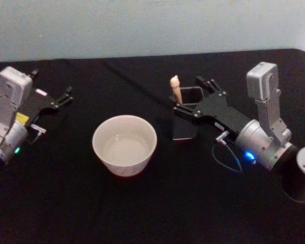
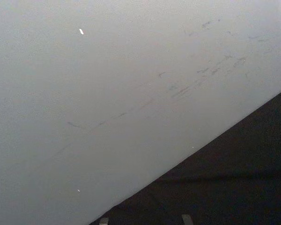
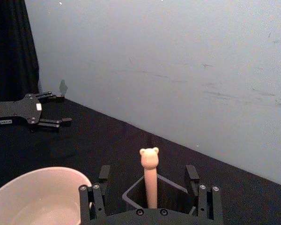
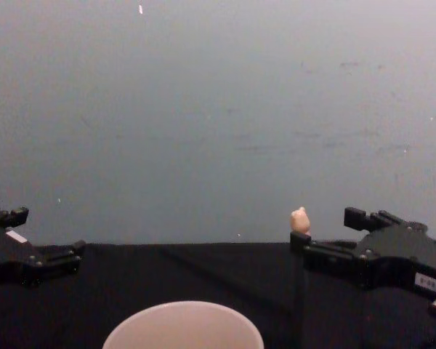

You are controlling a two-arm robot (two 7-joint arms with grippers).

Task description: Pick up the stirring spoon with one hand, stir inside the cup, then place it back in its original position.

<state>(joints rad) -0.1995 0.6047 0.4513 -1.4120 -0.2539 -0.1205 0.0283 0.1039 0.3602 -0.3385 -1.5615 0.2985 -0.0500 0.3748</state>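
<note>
My right gripper (image 3: 151,187) stands released, one finger on each side of the beige bear-topped stirring spoon (image 1: 175,87), to pinch its handle. The spoon stands upright in the dark grey square holder (image 1: 192,95), beside the round cream cup (image 1: 124,144). My left gripper (image 1: 66,96) rests open, well apart, because one hand is enough.

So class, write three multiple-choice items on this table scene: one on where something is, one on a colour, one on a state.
1. Where does the spoon stand?
A. in the cup
B. in the dark holder
C. flat on the table

2. What colour is the cup?
A. cream
B. blue
C. green

3. How is the right gripper set?
A. shut on the cup
B. lifted, gripping the spoon
C. open, jaws on either side of the spoon

Answers:
1 B, the handle rises out of the holder.
2 A, its rim and wall look cream.
3 C, the right wrist view shows a gap on both sides of the handle.
</note>
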